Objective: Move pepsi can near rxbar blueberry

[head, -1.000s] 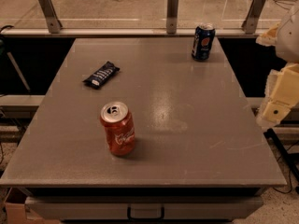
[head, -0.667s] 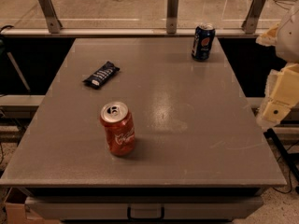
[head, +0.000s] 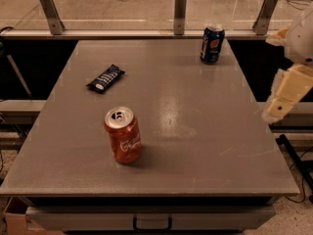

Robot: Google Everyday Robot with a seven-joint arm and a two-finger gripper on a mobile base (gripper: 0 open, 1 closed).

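Note:
The pepsi can, dark blue with a silver top, stands upright at the far right corner of the grey table. The rxbar blueberry, a flat dark wrapper with white lettering, lies at the far left of the table, tilted. My gripper hangs at the right edge of the view, beyond the table's right side, well in front of and to the right of the pepsi can. It holds nothing that I can see.
An orange-red can with white script stands upright at the front left-centre of the table. A rail with metal posts runs behind the table's far edge. Cables lie on the floor at right.

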